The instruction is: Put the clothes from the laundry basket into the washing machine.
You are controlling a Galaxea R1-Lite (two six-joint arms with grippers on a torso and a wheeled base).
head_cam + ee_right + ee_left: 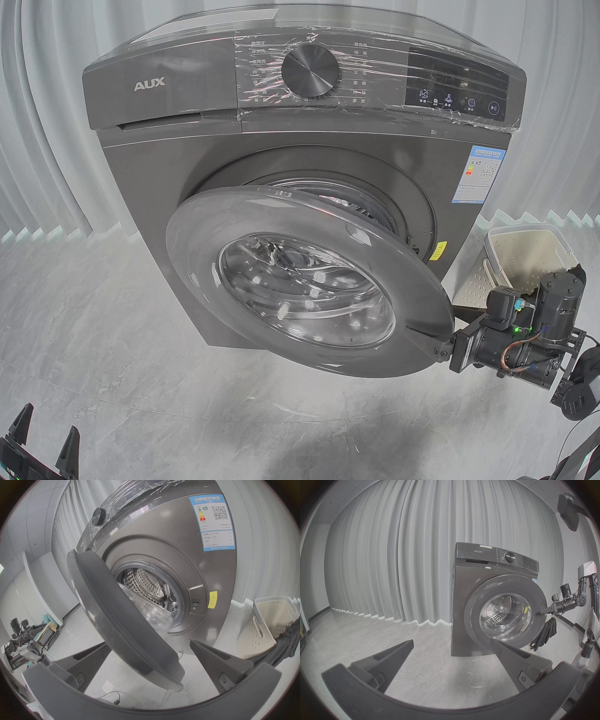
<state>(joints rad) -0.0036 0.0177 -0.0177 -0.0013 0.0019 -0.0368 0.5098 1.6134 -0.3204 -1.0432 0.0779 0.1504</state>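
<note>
Straddling the washing machine door rim, right tool wide; left tool wide, empty.

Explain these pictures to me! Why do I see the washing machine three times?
This is a robot with two arms. Each ends in an end effector, a two-fingered pincer for grabbing. One camera sits on its head and one on each wrist, so the same washing machine shows from three places. The right end effector is at the half-open door, its open fingers on either side of the rim. The left end effector is down low, open and empty. Beside the machine stands a pale laundry basket with dark clothes hanging over its side. No clothes are held.
</note>
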